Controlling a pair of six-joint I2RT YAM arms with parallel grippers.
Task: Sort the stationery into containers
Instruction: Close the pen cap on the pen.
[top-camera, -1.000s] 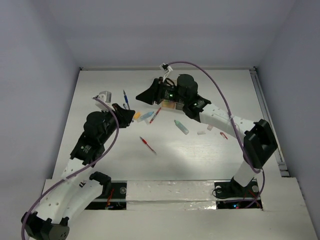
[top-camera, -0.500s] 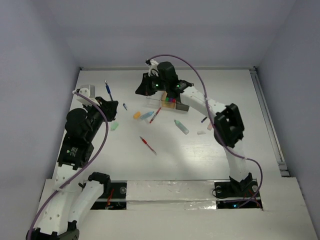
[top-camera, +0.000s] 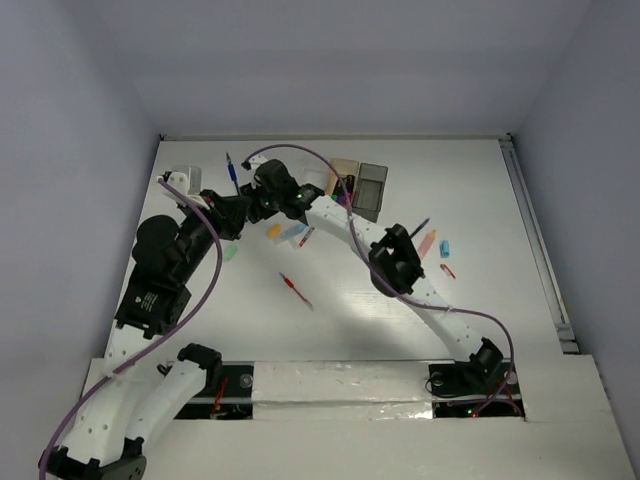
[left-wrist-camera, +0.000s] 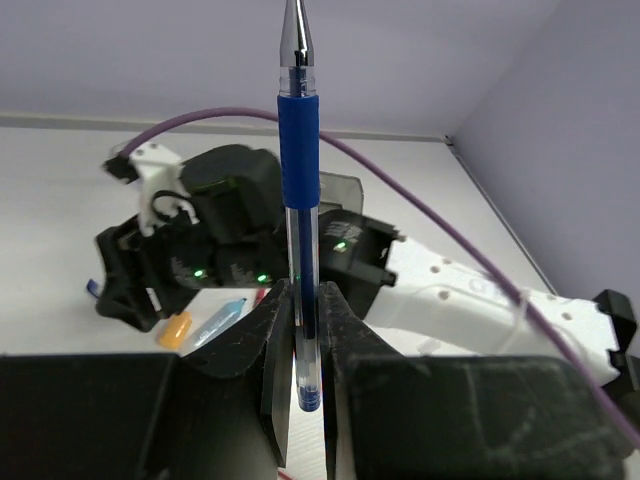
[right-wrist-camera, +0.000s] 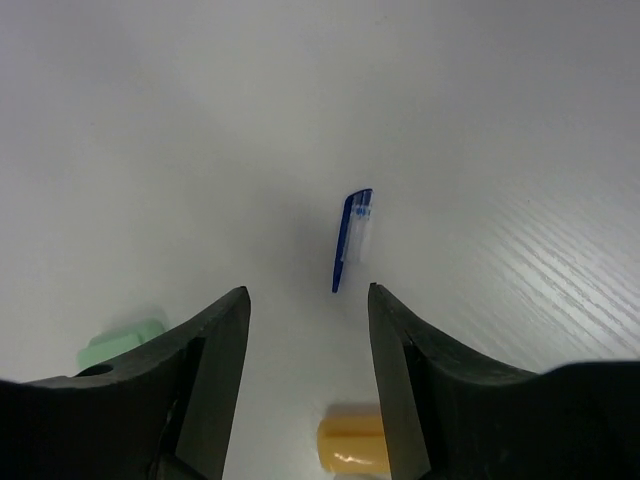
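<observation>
Containers (top-camera: 371, 186) side by side (contents unclear)

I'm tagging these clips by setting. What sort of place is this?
Probably a robot lab test booth: plain walls enclose a white table, two arms are bolted at its near edge, and a red pen lies loose near small plastic boxes.

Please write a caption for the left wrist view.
Left gripper shut on a clear plastic pen with blue grip and silver tip.
</observation>
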